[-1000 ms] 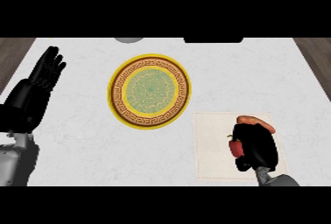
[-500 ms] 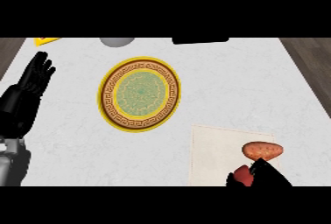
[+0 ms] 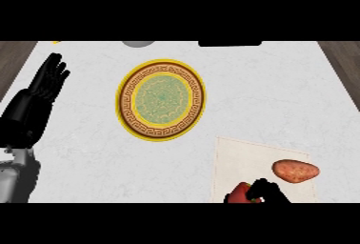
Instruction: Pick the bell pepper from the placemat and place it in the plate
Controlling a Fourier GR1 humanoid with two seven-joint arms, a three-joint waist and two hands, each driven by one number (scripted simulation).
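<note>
Right hand [image 3: 269, 191]: at the view's lower edge, fingers curled round the red bell pepper [image 3: 239, 193], at the placemat's [image 3: 243, 159] near edge, beside a potato [image 3: 295, 171]. Plate [image 3: 122, 102]: well apart, on the counter [image 3: 84, 157]. Left hand [image 3: 38, 95]: resting at left, fingers straight

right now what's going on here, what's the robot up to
The robot's right hand is curled round a red bell pepper at the near edge of the white placemat, low in the view. A brown potato lies beside it on the mat. The pepper is not yet in the yellow-rimmed plate. The left hand rests open at the left.
</note>
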